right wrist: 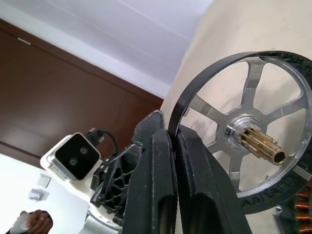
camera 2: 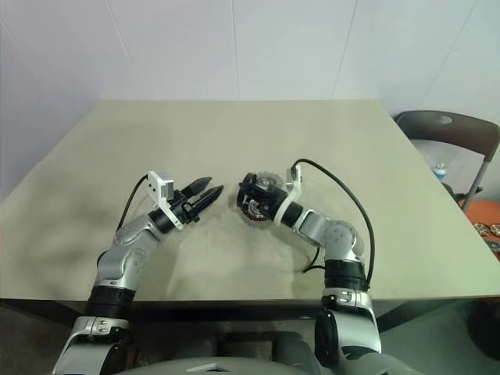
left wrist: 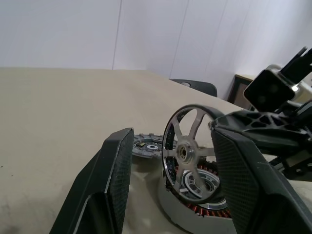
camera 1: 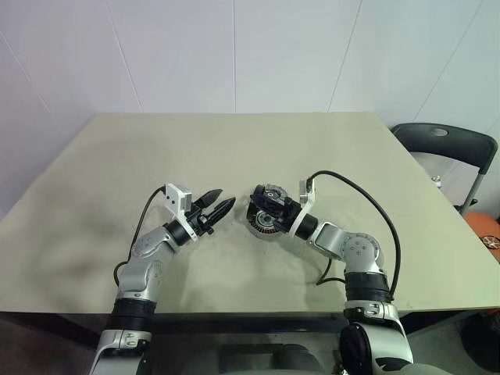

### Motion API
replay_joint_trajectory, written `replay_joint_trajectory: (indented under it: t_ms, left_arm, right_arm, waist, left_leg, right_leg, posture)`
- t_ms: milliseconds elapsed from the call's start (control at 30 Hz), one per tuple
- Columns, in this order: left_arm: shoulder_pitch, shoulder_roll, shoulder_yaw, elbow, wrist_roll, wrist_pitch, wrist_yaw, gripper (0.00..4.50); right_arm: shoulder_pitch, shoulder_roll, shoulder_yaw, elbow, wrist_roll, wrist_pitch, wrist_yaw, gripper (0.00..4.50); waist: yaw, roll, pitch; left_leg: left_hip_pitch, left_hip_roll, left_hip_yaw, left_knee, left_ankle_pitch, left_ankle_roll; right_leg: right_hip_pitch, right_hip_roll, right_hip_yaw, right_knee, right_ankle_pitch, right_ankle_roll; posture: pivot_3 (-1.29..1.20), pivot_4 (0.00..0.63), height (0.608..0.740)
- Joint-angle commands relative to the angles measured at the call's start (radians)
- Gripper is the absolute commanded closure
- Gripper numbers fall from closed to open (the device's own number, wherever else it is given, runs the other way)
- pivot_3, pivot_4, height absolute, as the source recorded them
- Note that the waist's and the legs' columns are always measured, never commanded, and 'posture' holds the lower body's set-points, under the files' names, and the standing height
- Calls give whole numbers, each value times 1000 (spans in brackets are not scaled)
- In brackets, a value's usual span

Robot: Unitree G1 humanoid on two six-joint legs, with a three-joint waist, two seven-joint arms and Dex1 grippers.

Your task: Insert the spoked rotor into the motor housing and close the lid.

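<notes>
**Rotor held on edge above the housing**

White wall panels are standing behind a beige tabletop (camera 1: 234, 148), and a dark chair (camera 1: 449, 148) is sitting past its right corner. From the head views, the right gripper (camera 1: 262, 199) is reaching in toward the middle, its fingers closed on the rim of the spoked rotor (camera 1: 269, 195), which is hanging just above the motor housing (camera 1: 262, 223) resting on the tabletop. The left gripper (camera 1: 219, 205) is hovering near the housing on its left side, apart from it, fingers spread and carrying nothing.

Looking along the left wrist, the two black fingers (left wrist: 114, 170) are framing the rotor (left wrist: 187, 151), which is standing nearly on edge over the housing's (left wrist: 204, 207) copper windings. A flat round lid (left wrist: 146, 146) is lying on the tabletop just behind.

Looking along the right wrist, the fingers (right wrist: 161, 180) are pinching the rotor's dark rim, and a brass toothed shaft (right wrist: 261, 144) is sticking out of its hub.
</notes>
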Motion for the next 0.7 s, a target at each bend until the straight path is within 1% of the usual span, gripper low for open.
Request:
replay_joint_trajectory:
  t_ms: [33, 333, 433, 500, 567, 700]
  left_arm:
    - [-12, -2, -4, -31, 0, 2, 0, 1806]
    - [-13, -2, -7, -32, 2, 0, 3, 1806]
    - [-14, 1, -6, -29, 4, -1, 5, 1806]
    - [-14, 2, -5, -28, 6, -2, 5, 1806]
    - [-16, 4, -3, -24, 8, -3, 4, 1806]
    - [-18, 6, -1, -19, 11, -4, 3, 1806]
  right_arm:
    - [-17, -5, -2, -2, -2, -26, 16, 4436]
    - [-19, -27, 6, 31, -24, -42, 22, 4436]
    - [-22, -37, 10, 39, -31, -41, 28, 3792]
    - [-24, -46, 13, 41, -36, -37, 37, 3246]
    - [-27, -53, 15, 48, -39, -33, 46, 2565]
    - [-28, -69, 23, 62, -49, -24, 60, 2565]
  waist:
    - [0, 0, 0]
    - [0, 0, 0]
    - [0, 0, 0]
    - [0, 0, 0]
    - [0, 0, 0]
    - [0, 0, 0]
  left_leg:
    - [0, 0, 0, 0, 0, 0]
    - [0, 0, 0, 0, 0, 0]
    - [0, 0, 0, 0, 0, 0]
    - [0, 0, 0, 0, 0, 0]
    - [0, 0, 0, 0, 0, 0]
    - [0, 0, 0, 0, 0, 0]
  right_leg:
    - [0, 0, 0, 0, 0, 0]
    - [0, 0, 0, 0, 0, 0]
    - [0, 0, 0, 0, 0, 0]
    - [0, 0, 0, 0, 0, 0]
    - [0, 0, 0, 0, 0, 0]
    - [0, 0, 0, -1, 0, 0]
  posture:
    - [0, 0, 740]
    - [0, 0, 740]
    - [0, 0, 740]
    - [0, 0, 740]
    - [0, 0, 740]
    - [0, 0, 740]
